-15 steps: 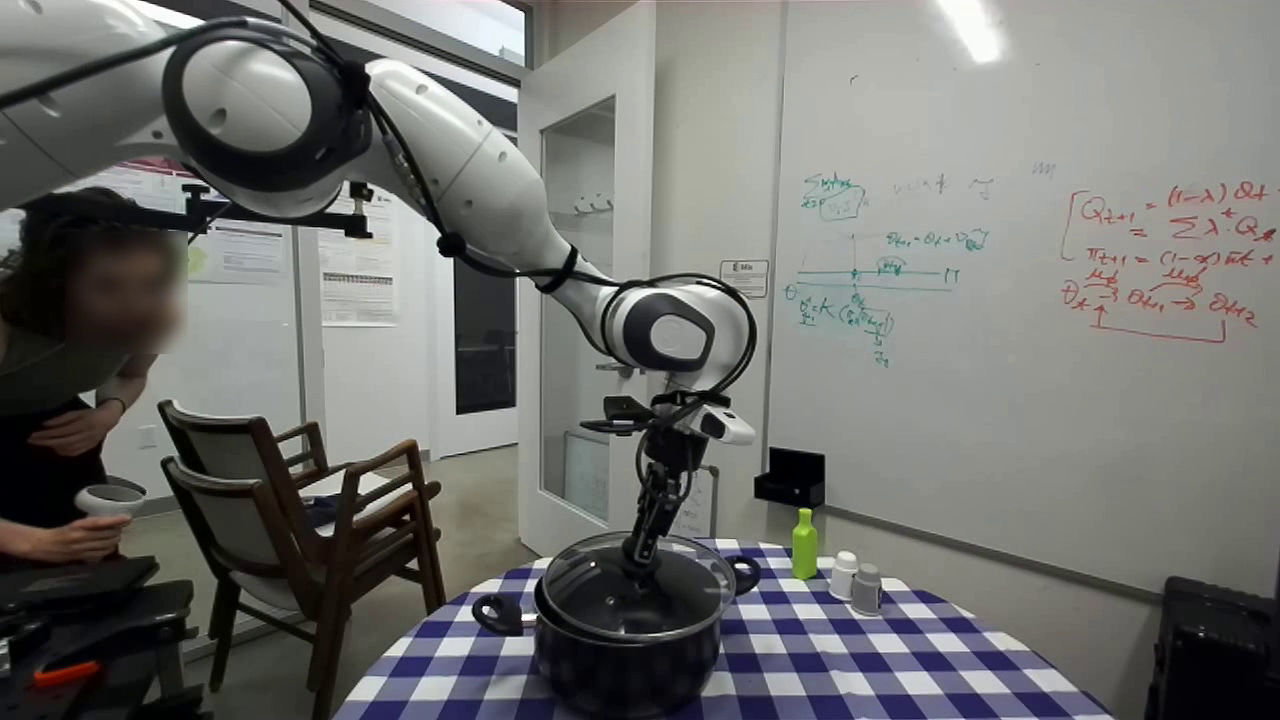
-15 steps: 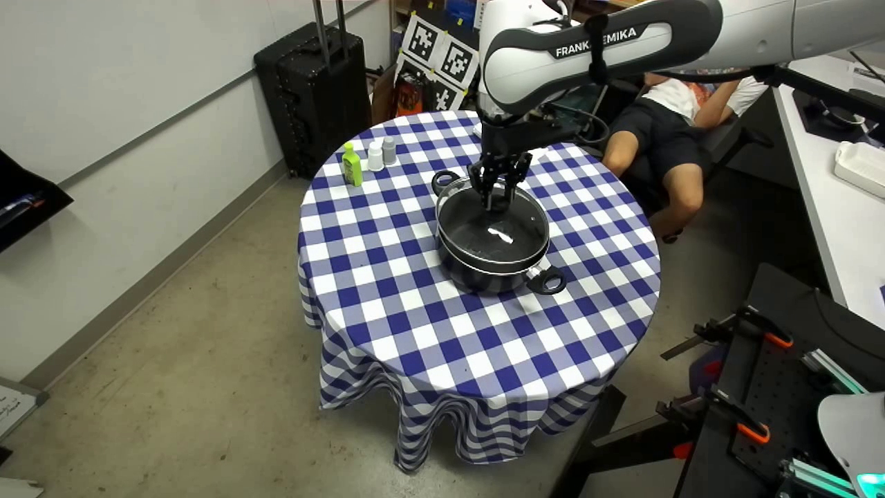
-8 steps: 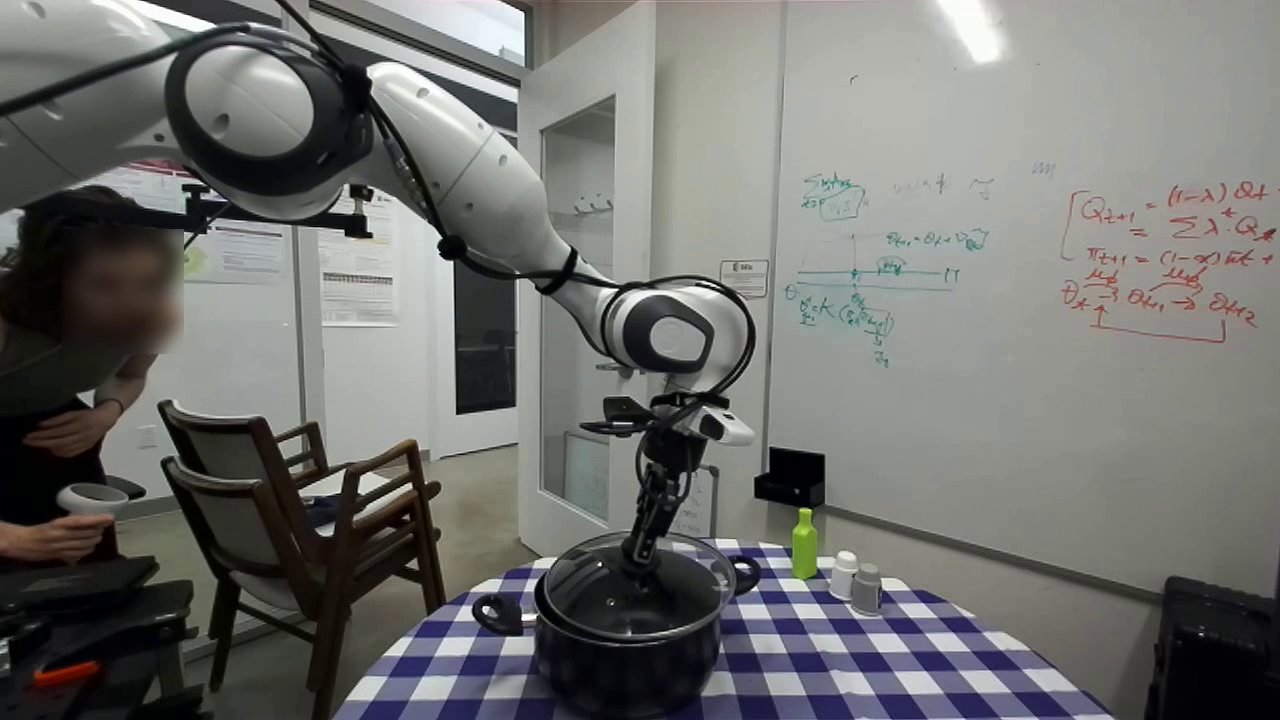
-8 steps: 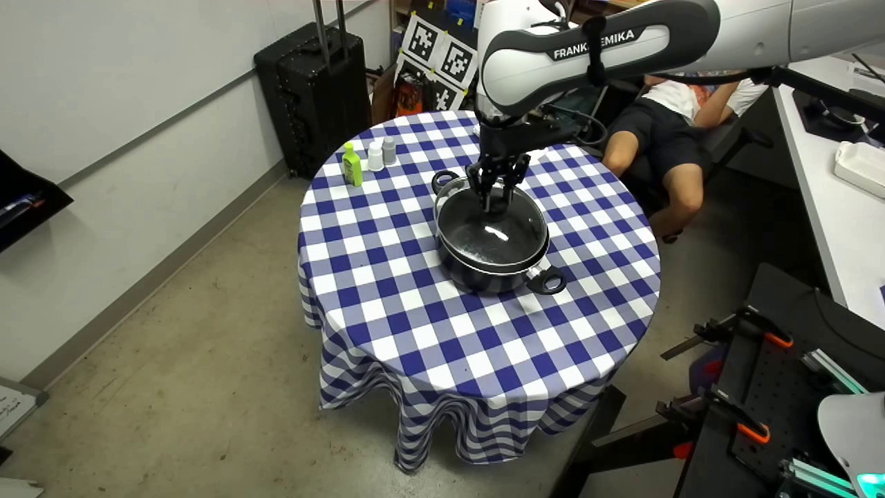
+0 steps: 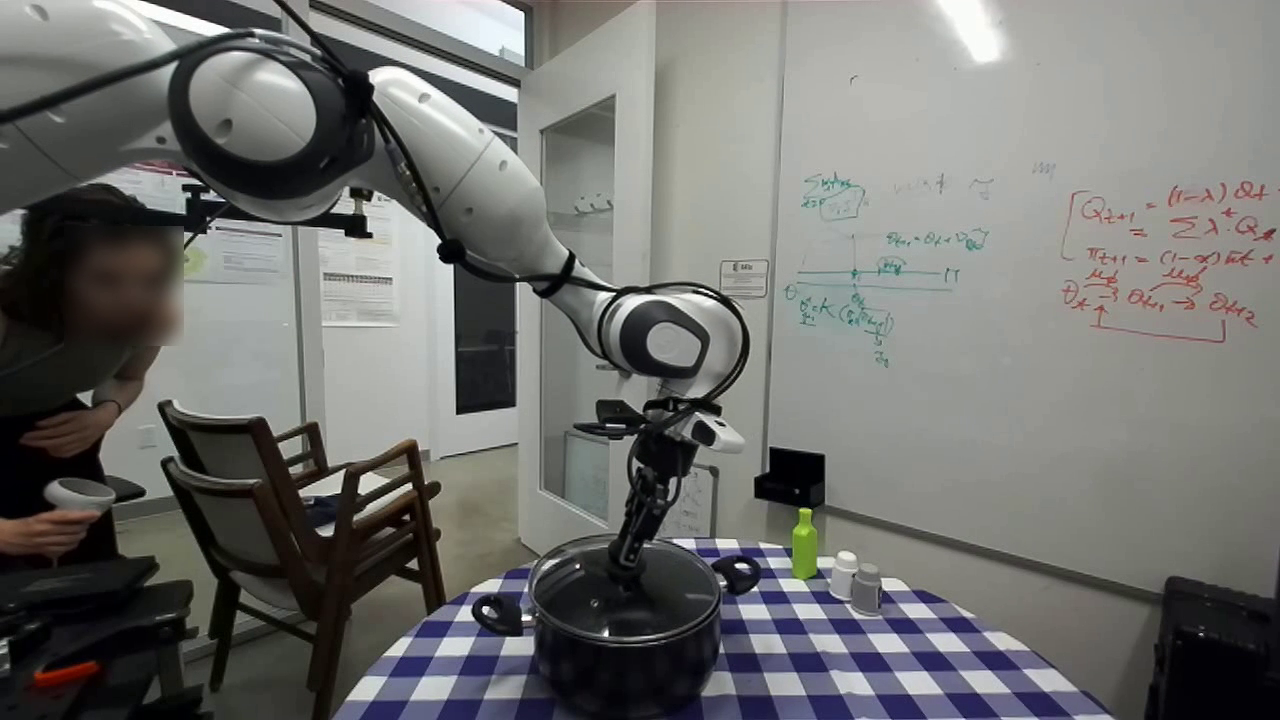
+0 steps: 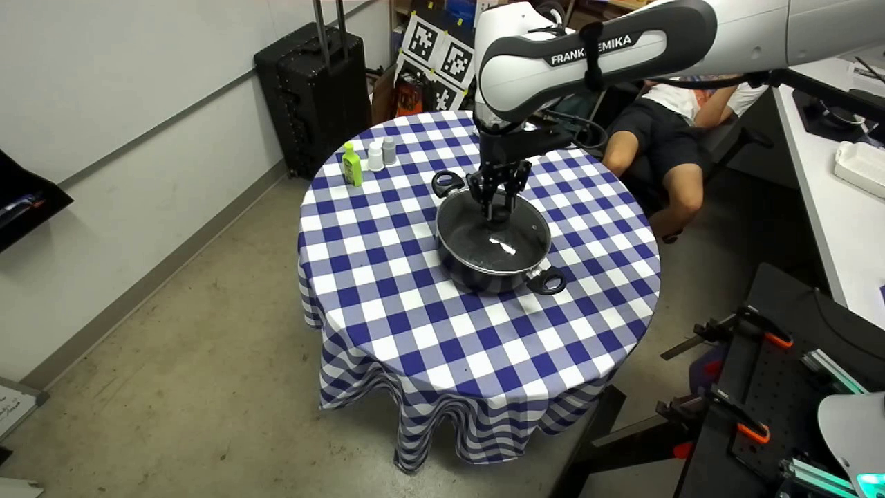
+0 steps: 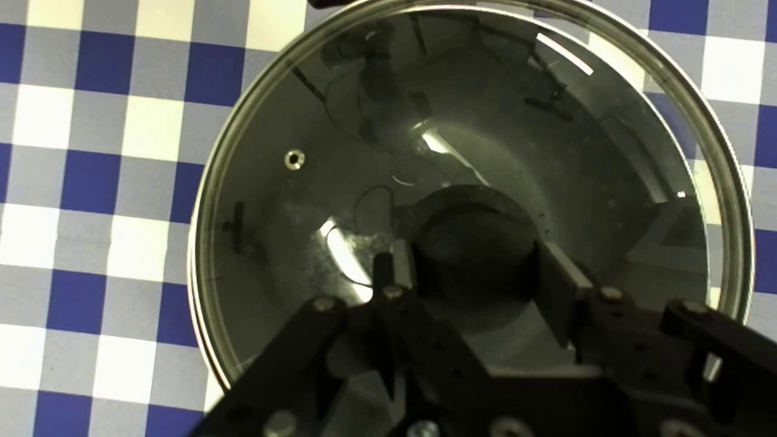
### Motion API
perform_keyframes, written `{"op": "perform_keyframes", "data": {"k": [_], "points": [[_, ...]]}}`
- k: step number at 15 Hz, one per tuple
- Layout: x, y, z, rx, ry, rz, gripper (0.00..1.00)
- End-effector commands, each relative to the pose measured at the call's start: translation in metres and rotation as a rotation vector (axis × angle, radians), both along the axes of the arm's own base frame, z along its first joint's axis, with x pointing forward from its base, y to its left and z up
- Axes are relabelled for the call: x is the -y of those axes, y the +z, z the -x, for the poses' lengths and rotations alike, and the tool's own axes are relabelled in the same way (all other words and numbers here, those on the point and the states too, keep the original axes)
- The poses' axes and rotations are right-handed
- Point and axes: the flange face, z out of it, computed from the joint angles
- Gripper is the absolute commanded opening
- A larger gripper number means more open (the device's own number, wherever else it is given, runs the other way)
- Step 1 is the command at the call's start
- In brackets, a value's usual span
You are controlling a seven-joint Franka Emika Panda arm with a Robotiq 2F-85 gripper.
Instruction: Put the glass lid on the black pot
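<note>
The black pot (image 5: 628,675) stands upright on the checked tablecloth, its two side handles showing in both exterior views (image 6: 477,277). The glass lid (image 5: 665,605) lies over the pot mouth, nearly level and nearly lined up with the rim in both exterior views (image 6: 484,242). In the wrist view the lid (image 7: 516,139) overhangs the pot rim at the right, where cloth shows through the glass. I cannot tell whether the lid sits fully on the rim. My gripper (image 5: 626,568) points down, its fingers closed on both sides of the lid's black knob (image 7: 476,243).
A green bottle (image 5: 804,545), a white shaker (image 5: 843,576) and a grey shaker (image 5: 867,590) stand on the round table (image 6: 415,339) beyond one pot handle. A person (image 5: 60,400) with a controller stands by the wooden chairs (image 5: 290,530). Another person (image 6: 664,138) sits behind the table.
My gripper and the lid have shifted left and slightly down in an exterior view. The lid rim, earlier offset from the pot rim, now nearly matches it. The pot has not moved.
</note>
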Motion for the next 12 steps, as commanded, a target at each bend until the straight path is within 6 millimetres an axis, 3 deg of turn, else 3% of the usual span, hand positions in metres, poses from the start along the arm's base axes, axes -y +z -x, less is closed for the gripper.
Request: {"op": "perform_keyframes", "data": {"k": [1, 12], "points": [[-0.0048, 0.0089, 0.0035, -0.029, -0.009, -0.003, 0.25], [0.0031, 0.0115, -0.0008, -0.019, -0.028, 0.052, 0.25]]}}
